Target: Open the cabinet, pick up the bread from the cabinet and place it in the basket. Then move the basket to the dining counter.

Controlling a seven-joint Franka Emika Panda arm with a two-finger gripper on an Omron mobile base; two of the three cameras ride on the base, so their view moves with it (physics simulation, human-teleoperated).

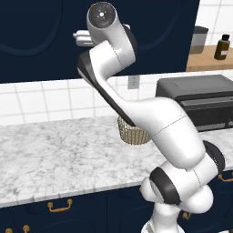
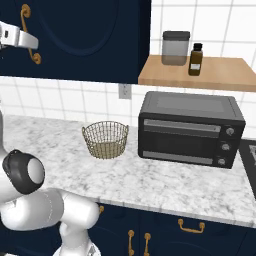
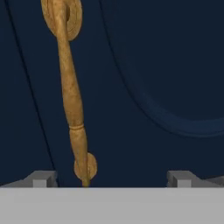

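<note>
Marble worktop carries the basket; cabinet closed. Gripper faces its brass handle, jaws spread wide, presumably to straddle it.

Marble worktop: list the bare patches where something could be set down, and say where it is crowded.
The marble worktop is bare along its front edge, ahead of the basket and the toaster oven. Another wide bare stretch runs left of the basket to the tiled wall. It is tight between basket and oven, which stand close together near the back.
</note>
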